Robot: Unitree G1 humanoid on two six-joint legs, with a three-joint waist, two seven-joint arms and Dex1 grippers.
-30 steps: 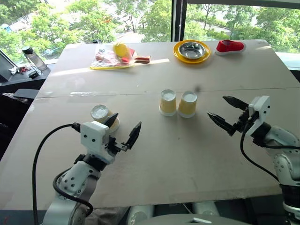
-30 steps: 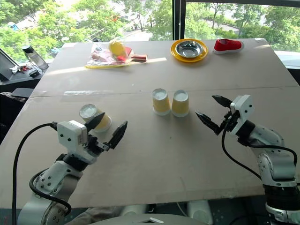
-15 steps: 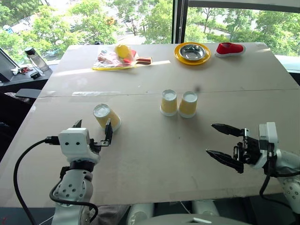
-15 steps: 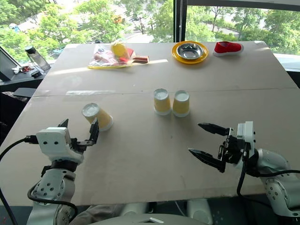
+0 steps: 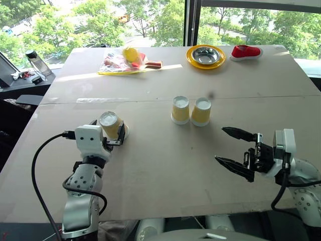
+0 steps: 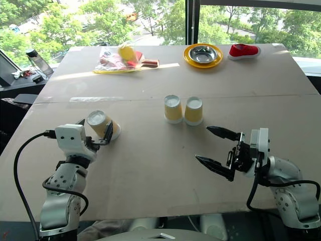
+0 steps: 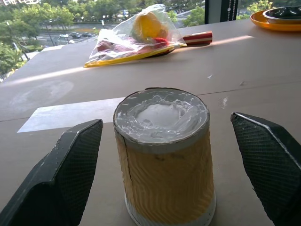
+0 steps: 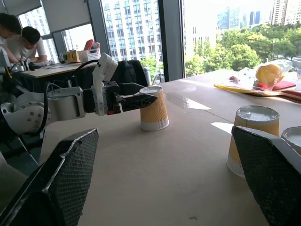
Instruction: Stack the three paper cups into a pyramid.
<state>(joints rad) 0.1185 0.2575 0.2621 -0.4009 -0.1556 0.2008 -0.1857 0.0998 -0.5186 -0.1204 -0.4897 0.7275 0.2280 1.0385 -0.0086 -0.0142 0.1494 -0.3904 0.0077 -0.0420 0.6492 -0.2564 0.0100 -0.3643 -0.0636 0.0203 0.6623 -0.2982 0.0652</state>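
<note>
Your left gripper [image 7: 162, 165] brackets the lone upside-down paper cup [image 5: 111, 125], at nine o'clock from the cup pair [image 5: 190, 111], jaws spread, right gripper [image 5: 235, 150] also gaping empty; squeeze hard and you'll crush it.

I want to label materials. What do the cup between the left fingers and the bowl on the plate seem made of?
Cup: apparently paper, matte yellow wall with wavy embossing, a visible side seam, white base.
Bowl: probably steel, shiny grey with reflections.
Plate: glossy yellow, maybe plastic; unclear.
</note>
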